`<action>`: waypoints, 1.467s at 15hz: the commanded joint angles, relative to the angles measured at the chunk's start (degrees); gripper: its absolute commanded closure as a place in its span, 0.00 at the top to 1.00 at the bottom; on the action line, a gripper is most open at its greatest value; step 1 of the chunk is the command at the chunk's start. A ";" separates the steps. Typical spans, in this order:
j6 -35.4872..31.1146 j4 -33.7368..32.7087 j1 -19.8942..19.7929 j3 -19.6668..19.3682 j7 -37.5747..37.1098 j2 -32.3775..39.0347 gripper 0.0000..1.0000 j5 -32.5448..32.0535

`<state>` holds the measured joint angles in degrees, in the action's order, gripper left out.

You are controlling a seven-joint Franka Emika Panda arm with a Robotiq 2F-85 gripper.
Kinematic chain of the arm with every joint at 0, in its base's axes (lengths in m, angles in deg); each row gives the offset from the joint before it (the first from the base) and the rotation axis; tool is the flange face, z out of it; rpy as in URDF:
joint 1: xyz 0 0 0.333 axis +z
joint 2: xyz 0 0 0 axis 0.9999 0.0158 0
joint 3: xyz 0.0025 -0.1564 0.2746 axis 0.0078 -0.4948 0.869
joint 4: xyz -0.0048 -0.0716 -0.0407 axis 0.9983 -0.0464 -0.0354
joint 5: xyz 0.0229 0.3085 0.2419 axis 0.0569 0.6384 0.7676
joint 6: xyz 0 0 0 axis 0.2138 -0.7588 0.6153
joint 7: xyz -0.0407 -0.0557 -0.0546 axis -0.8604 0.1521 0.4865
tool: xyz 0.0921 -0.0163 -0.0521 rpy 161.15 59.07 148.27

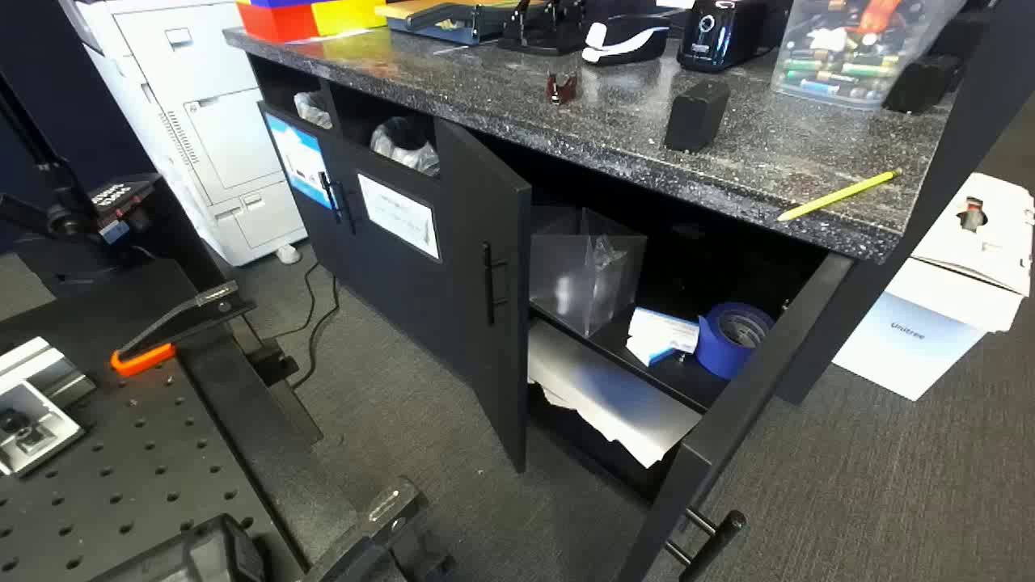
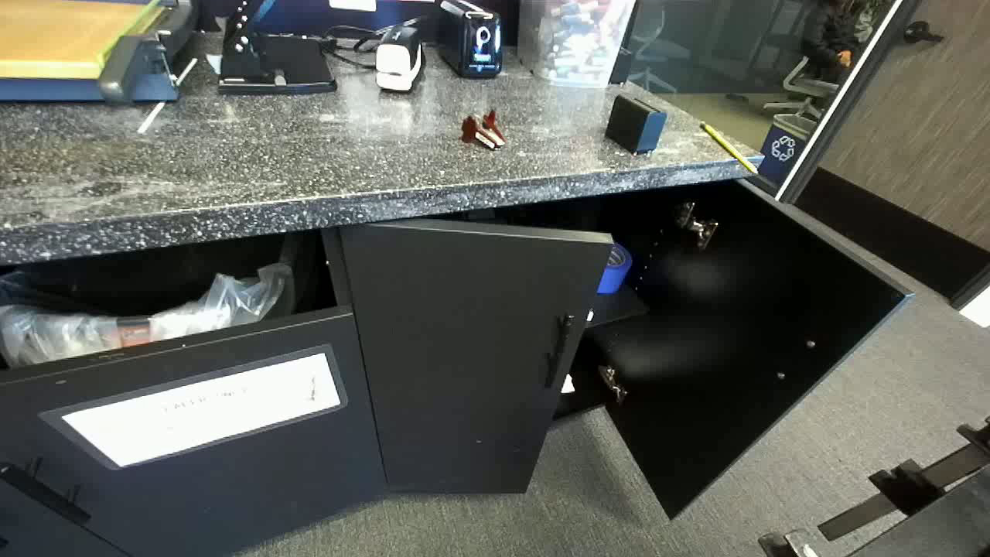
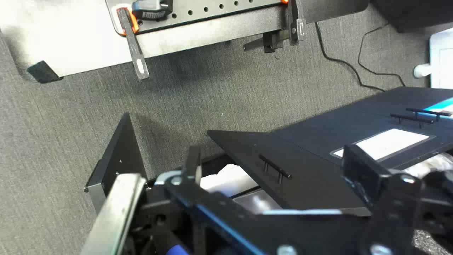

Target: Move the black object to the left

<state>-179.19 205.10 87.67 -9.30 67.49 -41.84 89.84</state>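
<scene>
The black object [image 1: 697, 115] is a small upright matte block on the speckled dark countertop [image 1: 614, 113], near its front edge. It also stands there in an exterior view [image 2: 636, 124], to the right of the dark red staple remover [image 2: 483, 131]. The black object is out of view in the wrist view. My gripper [image 3: 277, 166] shows only in the wrist view, its two fingers wide apart with nothing between them. Behind the fingers are the floor and the cabinet front. The gripper is out of view in both exterior views.
Two cabinet doors stand open below the countertop, a left door [image 1: 493, 299] and a right door [image 1: 728, 436]. A yellow pencil [image 1: 841, 196] lies near the counter's right corner. A stapler [image 1: 627, 39], an electric sharpener [image 1: 711, 34] and a bin of markers [image 1: 841, 56] stand behind.
</scene>
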 commanded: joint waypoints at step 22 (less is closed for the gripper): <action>-5.00 -46.31 -3.77 7.09 -2.12 44.18 1.00 -10.41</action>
<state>-184.69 170.16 85.03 -4.02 67.22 -6.50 81.67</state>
